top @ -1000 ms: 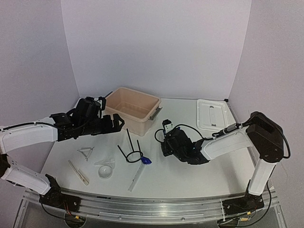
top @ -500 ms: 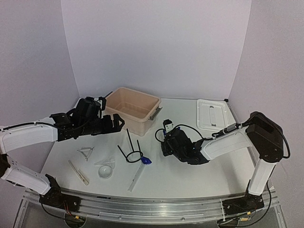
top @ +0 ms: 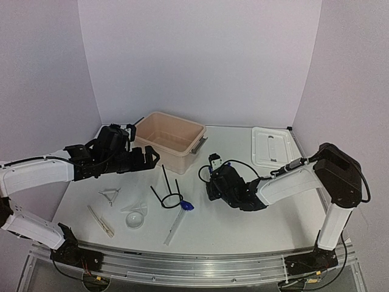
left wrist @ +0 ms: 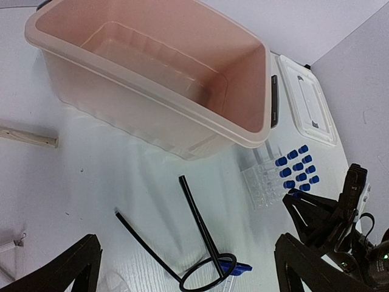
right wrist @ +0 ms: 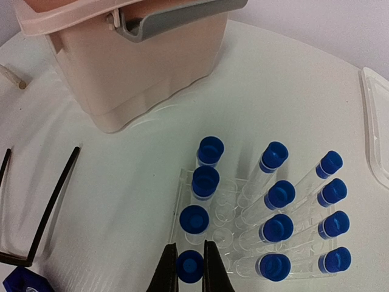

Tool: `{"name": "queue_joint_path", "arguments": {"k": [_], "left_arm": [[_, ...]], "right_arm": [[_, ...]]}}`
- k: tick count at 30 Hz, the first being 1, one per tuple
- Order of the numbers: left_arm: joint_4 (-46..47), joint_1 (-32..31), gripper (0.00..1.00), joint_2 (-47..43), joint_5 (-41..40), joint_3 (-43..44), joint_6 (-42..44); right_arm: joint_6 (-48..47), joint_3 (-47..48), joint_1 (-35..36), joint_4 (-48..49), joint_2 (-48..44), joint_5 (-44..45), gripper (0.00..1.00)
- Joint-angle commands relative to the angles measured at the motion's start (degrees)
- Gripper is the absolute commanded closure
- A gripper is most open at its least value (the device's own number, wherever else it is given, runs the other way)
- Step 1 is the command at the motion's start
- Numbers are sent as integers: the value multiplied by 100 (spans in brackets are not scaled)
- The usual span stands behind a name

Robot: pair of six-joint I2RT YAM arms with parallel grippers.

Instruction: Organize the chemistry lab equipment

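Note:
The clear tube rack [right wrist: 228, 222] holds several blue-capped tubes and also shows in the left wrist view [left wrist: 267, 179]. My right gripper [right wrist: 189, 267] is shut on the cap of one blue-capped tube [right wrist: 189, 265] at the near end of the rack's left column. In the top view the right gripper [top: 211, 184] is low over the rack. The black wire ring stand [top: 167, 191] lies on its side, with the blue-based measuring cylinder at its ring. The clear funnel [top: 135, 216] and wooden clamp [top: 101, 220] lie front left. My left gripper [left wrist: 188, 274] is open and empty above the ring stand [left wrist: 197, 225].
The beige tub [top: 182, 129] stands at the back centre, its grey handle [right wrist: 176, 18] close to the rack. The white lid [top: 271, 146] lies back right. A small white wire piece [top: 110, 194] lies near the clamp. A wooden stick end [left wrist: 27, 137] lies left of the tub.

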Motion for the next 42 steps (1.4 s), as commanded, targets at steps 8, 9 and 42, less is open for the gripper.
{"name": "queue_joint_path", "arguments": {"k": [8,9,42], "left_arm": [[233,32,0,1,44,238,-58],[234,33,0,1,44,237,-60],[272,33,0,100,78,306,-4]], "right_arm": [[127,20,0,74,96,-82,98],[124,22,2,66,97,-79,98],[240,170,4,-193,105,-171,85]]}}
